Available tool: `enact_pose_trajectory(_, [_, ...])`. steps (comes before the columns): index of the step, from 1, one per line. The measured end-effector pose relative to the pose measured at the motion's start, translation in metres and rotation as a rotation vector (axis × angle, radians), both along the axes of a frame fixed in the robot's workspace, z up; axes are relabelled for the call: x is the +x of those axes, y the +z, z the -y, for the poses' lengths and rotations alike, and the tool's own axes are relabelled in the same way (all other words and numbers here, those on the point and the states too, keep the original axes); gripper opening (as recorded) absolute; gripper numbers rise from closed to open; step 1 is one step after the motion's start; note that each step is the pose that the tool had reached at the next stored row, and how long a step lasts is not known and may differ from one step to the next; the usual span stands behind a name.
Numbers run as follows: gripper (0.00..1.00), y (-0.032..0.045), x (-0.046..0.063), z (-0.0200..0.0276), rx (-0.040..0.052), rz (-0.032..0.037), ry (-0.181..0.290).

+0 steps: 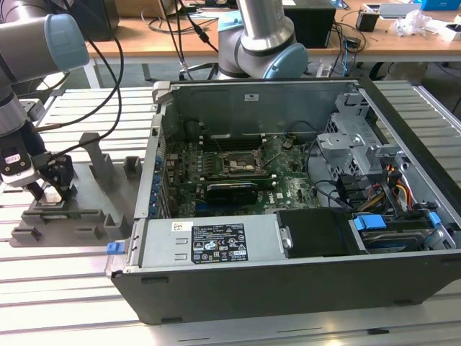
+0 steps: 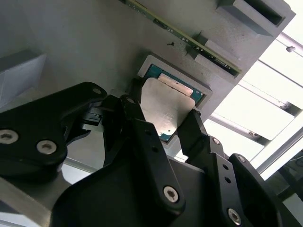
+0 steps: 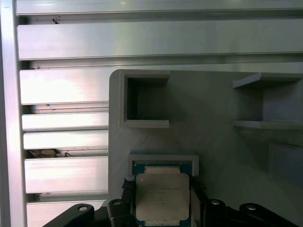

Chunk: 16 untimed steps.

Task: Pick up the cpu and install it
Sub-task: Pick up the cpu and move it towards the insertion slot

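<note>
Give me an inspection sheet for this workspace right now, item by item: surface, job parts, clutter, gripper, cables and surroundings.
Surface: slatted metal table, carrying the grey tray and an open computer case.
Job's things: cpu lies flat in a recess of the grey tray; black socket frame sits on the case's motherboard.
Clutter: loose items on the wooden bench behind.
Grippers: gripper low over the cpu, which is not lifted.
Cables: black cables hang from the arm; coloured wiring inside the case.
Surroundings: a second arm's base behind the case.
</note>
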<state>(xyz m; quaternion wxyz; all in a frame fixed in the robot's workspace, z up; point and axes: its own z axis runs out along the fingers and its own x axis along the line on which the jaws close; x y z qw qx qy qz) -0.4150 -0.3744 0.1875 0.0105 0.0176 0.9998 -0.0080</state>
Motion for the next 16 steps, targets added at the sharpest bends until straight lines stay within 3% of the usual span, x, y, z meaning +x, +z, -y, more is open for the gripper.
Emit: enact_pose_trajectory(16, [0.54, 0.0021, 0.0, 0.0, 0.0, 0.0002, 0.0])
